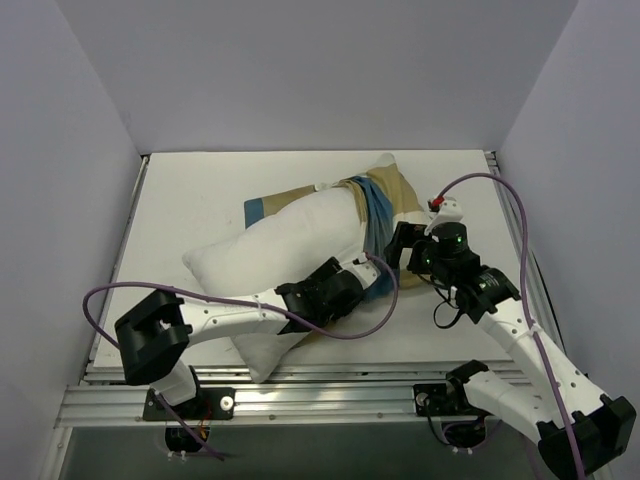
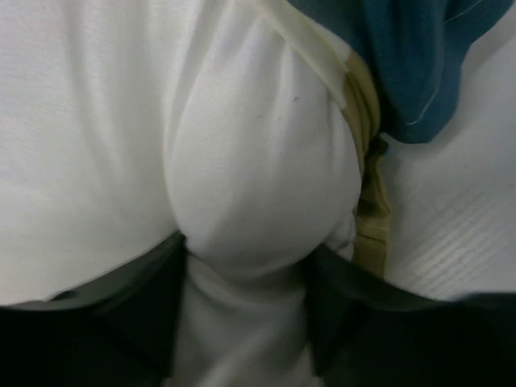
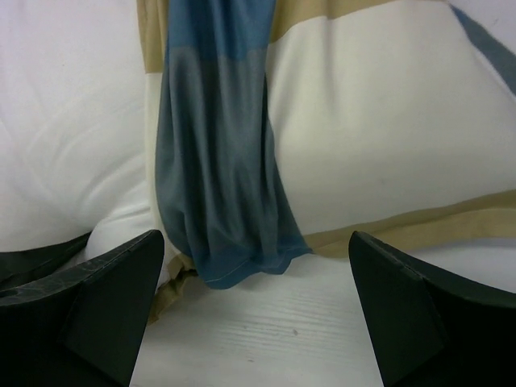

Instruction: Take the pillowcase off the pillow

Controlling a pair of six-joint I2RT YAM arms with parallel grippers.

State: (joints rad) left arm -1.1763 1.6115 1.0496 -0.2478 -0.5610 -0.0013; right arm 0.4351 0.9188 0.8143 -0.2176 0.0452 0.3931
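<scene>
The white pillow (image 1: pixel 270 250) lies diagonally on the table, with its far right end still inside the checked pillowcase (image 1: pixel 385 200). The blue, tan and cream cover is bunched up around that end. My left gripper (image 1: pixel 372 272) sits on the bare pillow just short of the cover's edge. In the left wrist view my left gripper (image 2: pixel 246 258) squeezes a bulge of the white pillow (image 2: pixel 242 145), and the pillowcase (image 2: pixel 411 72) hangs just beyond. My right gripper (image 1: pixel 403 243) hovers beside the cover. In the right wrist view my right gripper (image 3: pixel 256 242) stands open and empty, facing the blue hem of the pillowcase (image 3: pixel 210 161).
The white table (image 1: pixel 200 190) is closed in by pale walls at the left, back and right. A metal rail (image 1: pixel 330 395) runs along the near edge by the arm bases. Purple cables (image 1: pixel 500 190) loop off both arms.
</scene>
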